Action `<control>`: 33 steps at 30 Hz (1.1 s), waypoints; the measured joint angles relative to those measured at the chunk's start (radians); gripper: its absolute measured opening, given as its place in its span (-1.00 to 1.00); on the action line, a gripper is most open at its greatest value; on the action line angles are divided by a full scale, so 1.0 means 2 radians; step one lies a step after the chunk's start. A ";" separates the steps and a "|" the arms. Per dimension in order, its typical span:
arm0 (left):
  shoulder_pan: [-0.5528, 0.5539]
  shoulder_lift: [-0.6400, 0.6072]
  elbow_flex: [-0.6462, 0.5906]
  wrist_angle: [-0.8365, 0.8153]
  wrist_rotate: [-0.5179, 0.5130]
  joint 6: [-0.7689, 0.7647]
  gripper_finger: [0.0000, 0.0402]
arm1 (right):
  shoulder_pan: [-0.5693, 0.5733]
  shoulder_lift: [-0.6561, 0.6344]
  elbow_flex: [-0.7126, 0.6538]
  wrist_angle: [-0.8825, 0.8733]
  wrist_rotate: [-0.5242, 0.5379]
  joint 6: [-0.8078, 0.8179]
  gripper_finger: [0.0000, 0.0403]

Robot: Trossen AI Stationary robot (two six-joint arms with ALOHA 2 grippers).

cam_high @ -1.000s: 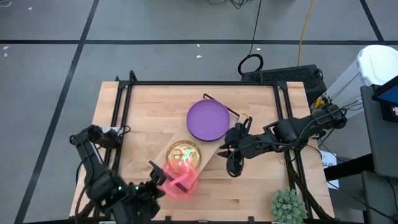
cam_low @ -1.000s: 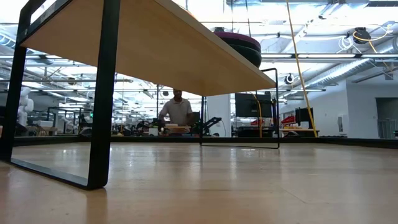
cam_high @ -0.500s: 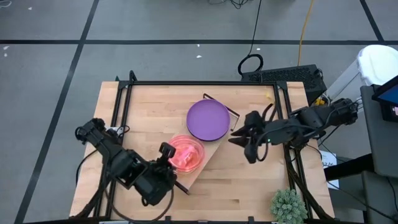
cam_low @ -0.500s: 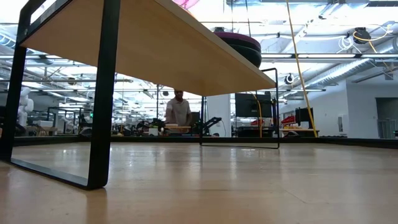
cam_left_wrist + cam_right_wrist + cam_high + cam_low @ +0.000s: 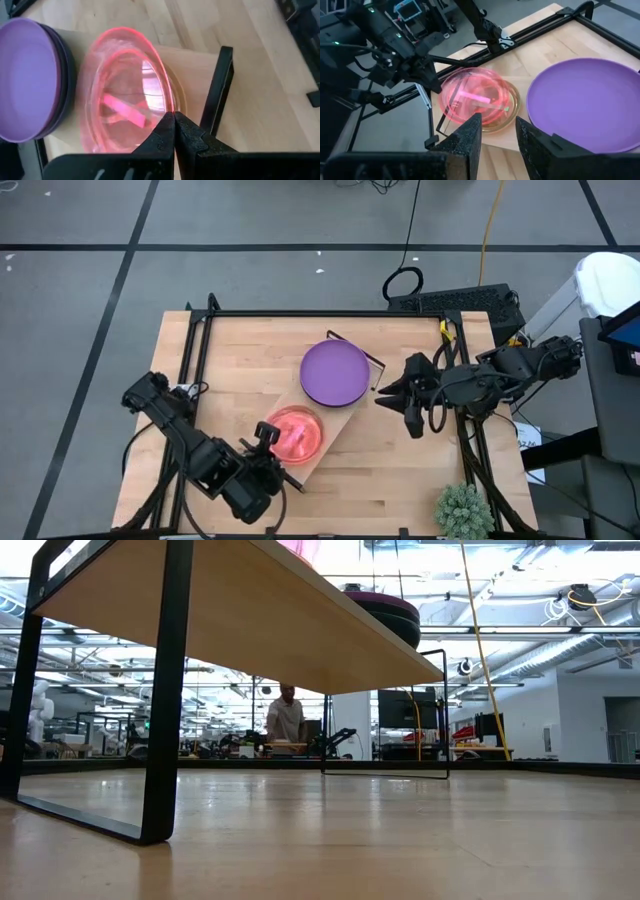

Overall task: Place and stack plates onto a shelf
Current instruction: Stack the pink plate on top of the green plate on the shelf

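High view: a translucent pink plate (image 5: 294, 433) is seen on the near end of the shelf (image 5: 345, 418), a light-wood board lying diagonally near the middle of the surface (image 5: 240, 360). Under the pink plate a yellowish-green plate (image 5: 511, 110) is partly visible in the right wrist view. A purple plate (image 5: 335, 373) is stacked on a darker one at the far end of the shelf, just beside the pink plate. In the left wrist view the pink plate (image 5: 127, 95) is tilted, its rim raised off the plate beneath, and the fingertips (image 5: 165, 131) of the left gripper (image 5: 268, 440) are pressed together at that rim; whether the rim is actually pinched cannot be told from the pictures. The left gripper is placed at the shelf's near end, towards the surface's front left corner. The right gripper (image 5: 397, 393) is held off the shelf's right side, near the surface's right edge, with its fingers (image 5: 465, 135) apart and nothing between them. A spiky green plant (image 5: 464, 509) stands at the front right corner of the surface.
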 joint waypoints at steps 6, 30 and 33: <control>0.001 0.000 -0.018 0.001 -0.001 -0.004 -1.00 | 0.000 0.000 0.000 0.001 0.000 -0.013 -0.48; 0.018 0.000 -0.081 0.059 -0.001 -0.018 -0.90 | 0.000 0.000 0.000 0.001 -0.002 -0.061 -0.48; 0.018 0.000 -0.082 0.066 -0.001 -0.037 -0.80 | 0.000 0.000 0.000 0.001 -0.002 -0.064 -0.48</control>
